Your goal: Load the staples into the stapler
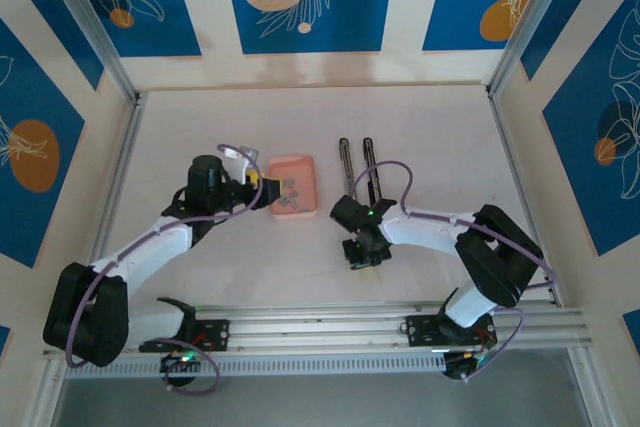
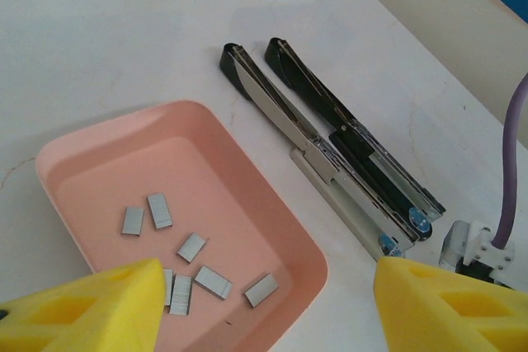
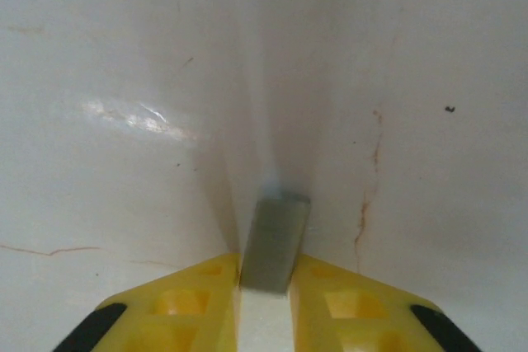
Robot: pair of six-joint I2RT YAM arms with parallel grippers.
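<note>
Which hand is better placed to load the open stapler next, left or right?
Right. The right hand pinches a staple strip and sits close to the stapler. The left hand hangs open over the pink tray, holding nothing.

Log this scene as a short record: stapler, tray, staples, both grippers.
stapler: swung open, lying flat on the table beside the tray
tray: pink, holding several loose staples
left gripper: jaws wide open over the tray, holding nothing
right gripper: jaws pinching one staple strip
</note>
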